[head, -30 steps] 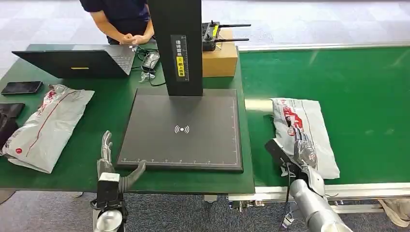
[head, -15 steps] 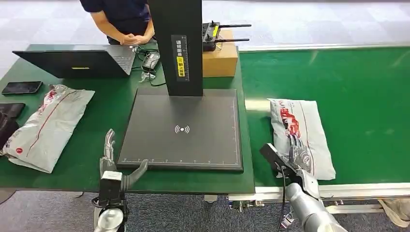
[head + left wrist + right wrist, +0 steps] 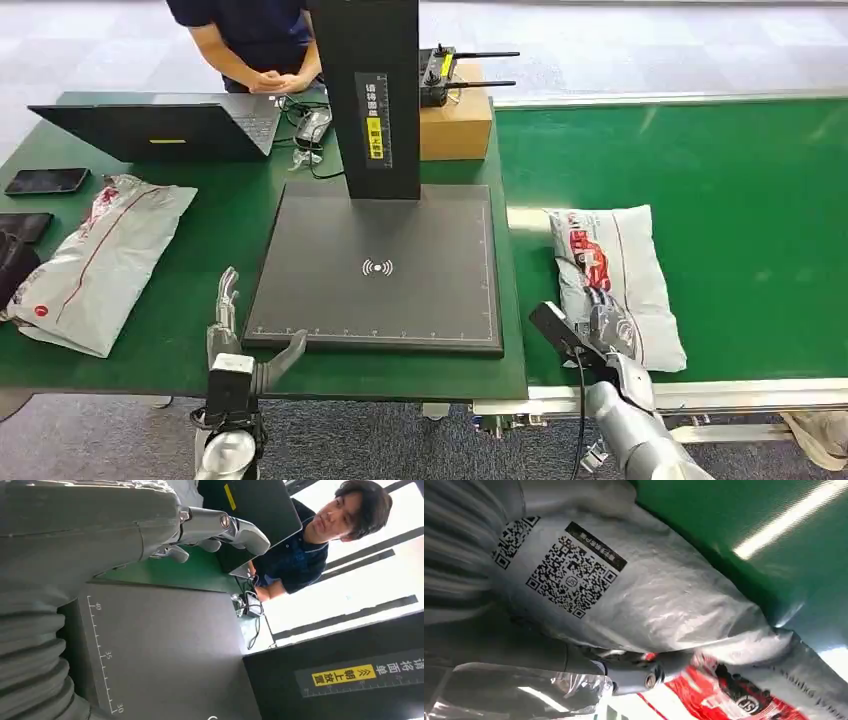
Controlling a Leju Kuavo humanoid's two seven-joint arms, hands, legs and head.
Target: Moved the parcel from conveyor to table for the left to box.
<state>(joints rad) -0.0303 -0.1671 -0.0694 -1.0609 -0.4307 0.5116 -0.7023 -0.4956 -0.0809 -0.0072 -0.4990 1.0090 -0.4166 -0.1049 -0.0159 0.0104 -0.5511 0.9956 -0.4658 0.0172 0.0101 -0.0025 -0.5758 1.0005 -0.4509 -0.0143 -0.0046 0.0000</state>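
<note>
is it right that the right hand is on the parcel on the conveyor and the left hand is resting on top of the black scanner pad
Not quite. In the head view the left hand sits open beside the near left corner of the black scanner pad, over the green table, not on top of the pad. The rest holds: the right hand is on the parcel on the conveyor.

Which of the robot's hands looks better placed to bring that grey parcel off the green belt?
The right hand, probably. It already rests on the parcel on the conveyor. The left hand sits open at the table's near edge, beside the black scanner plate.
</note>
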